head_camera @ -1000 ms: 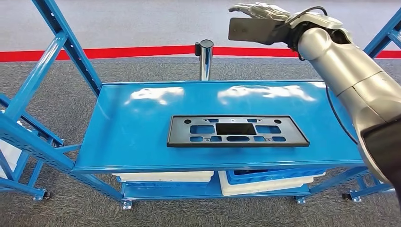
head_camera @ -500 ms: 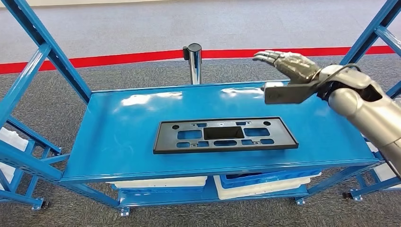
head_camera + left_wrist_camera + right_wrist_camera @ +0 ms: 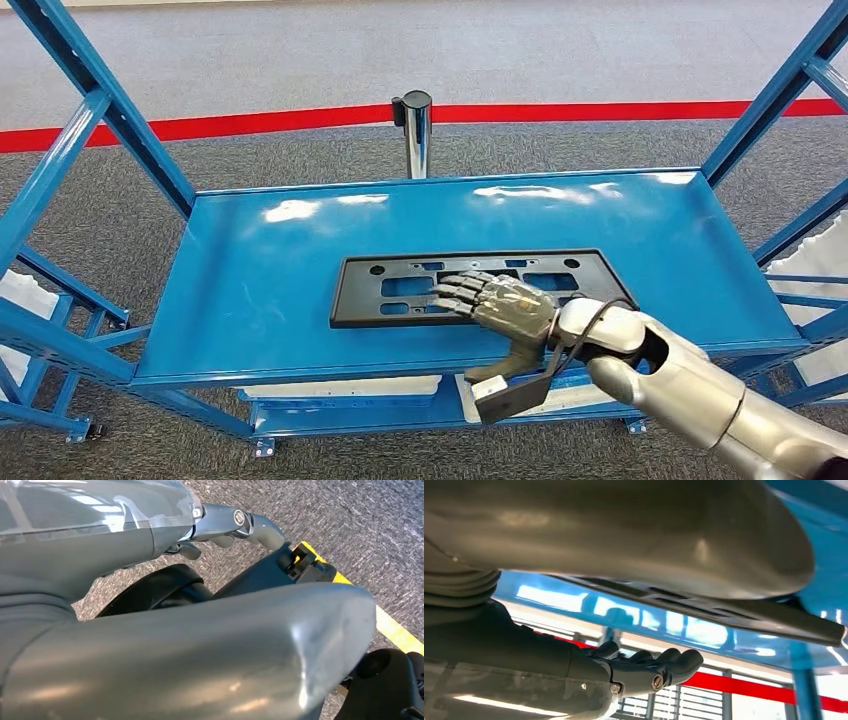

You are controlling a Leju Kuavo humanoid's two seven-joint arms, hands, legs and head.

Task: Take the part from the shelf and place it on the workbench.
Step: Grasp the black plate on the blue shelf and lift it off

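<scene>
1. Now down low: right hand [image 3: 505, 308], up high at the frame's upper right a moment ago.
2. Fingers spread flat over the black part [image 3: 400, 290], gripping nothing.
3. Lying mid-frame on the blue shelf [image 3: 250, 290], not lifted yet.
4. Left hand [image 3: 235, 525]: empty, over the carpet floor.

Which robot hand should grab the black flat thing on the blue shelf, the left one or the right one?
The right hand. It is spread over the near edge of the black part on the blue shelf, not yet gripping it. The left hand hangs over the carpet floor, away from the shelf.
</scene>
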